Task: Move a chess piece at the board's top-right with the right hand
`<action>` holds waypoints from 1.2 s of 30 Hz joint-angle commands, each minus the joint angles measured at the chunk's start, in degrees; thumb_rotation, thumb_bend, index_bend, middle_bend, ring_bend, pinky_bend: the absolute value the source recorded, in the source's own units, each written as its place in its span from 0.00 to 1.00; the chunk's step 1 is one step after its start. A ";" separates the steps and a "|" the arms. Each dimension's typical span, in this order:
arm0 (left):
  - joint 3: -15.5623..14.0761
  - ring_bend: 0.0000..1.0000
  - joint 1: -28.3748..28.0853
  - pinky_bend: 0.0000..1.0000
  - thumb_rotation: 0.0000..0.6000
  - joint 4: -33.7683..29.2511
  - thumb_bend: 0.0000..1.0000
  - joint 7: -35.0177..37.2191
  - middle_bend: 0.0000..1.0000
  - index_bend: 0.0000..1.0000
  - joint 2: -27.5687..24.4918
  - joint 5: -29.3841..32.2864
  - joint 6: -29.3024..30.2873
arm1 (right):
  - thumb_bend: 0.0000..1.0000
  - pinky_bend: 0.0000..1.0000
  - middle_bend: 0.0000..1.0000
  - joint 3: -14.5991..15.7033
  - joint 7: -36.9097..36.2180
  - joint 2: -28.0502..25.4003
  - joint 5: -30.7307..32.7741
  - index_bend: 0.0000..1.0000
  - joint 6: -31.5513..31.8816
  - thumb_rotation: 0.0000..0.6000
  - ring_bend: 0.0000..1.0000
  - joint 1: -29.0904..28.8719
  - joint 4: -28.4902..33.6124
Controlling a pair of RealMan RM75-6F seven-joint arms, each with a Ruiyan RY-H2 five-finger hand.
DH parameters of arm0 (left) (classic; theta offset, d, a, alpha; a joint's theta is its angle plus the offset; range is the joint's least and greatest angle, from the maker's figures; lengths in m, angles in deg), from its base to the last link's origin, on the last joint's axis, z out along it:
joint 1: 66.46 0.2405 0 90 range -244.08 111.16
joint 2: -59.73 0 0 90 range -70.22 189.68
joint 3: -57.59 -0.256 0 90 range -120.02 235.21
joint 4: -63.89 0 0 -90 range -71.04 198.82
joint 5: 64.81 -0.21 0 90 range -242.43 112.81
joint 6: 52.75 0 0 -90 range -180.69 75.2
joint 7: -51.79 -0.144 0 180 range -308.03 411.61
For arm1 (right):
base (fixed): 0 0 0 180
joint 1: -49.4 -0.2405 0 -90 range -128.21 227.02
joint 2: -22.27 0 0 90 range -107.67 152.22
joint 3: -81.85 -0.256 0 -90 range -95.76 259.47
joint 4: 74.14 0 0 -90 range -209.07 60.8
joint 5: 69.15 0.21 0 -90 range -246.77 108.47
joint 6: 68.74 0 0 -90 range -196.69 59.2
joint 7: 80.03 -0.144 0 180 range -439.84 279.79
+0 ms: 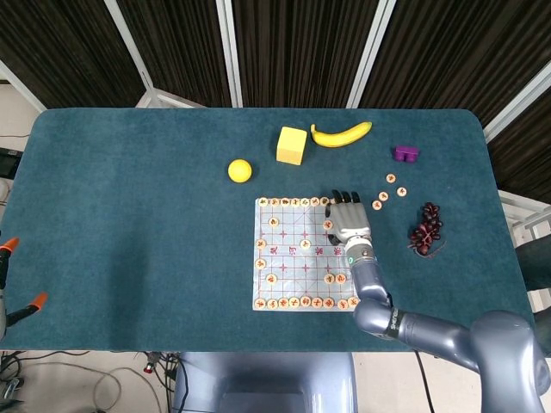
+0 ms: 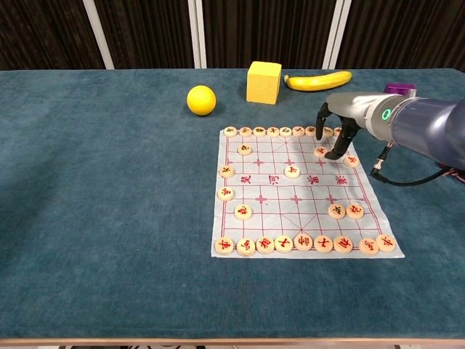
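Observation:
The paper chess board (image 1: pixel 297 258) (image 2: pixel 290 196) lies at the table's middle, with round wooden pieces along its top and bottom rows and several scattered between. My right hand (image 1: pixel 346 219) (image 2: pixel 338 123) hangs over the board's top-right corner, fingers pointing down. Its fingertips (image 2: pixel 336 151) sit on or just above a piece that they hide. One piece (image 2: pixel 320 151) lies just left of them and another (image 2: pixel 352 161) just right. The thumb stands apart from the other fingers and nothing is lifted. My left hand shows at the left edge of the head view.
Behind the board lie a yellow ball (image 1: pixel 240 169), a yellow cube (image 1: pixel 292 144) and a banana (image 1: pixel 341 134). A purple block (image 1: pixel 405 153), several loose pieces (image 1: pixel 389 191) and dark grapes (image 1: pixel 426 228) sit to the right. My left hand's orange-tipped fingers (image 1: pixel 36 302) show at the left edge.

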 commanded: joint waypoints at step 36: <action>0.21 0.00 -0.14 0.06 1.00 -0.21 0.03 -0.74 0.01 0.13 0.24 0.87 -0.47 | 0.37 0.04 0.08 -0.43 0.31 4.90 0.49 0.47 -3.22 1.00 0.06 -1.55 -9.46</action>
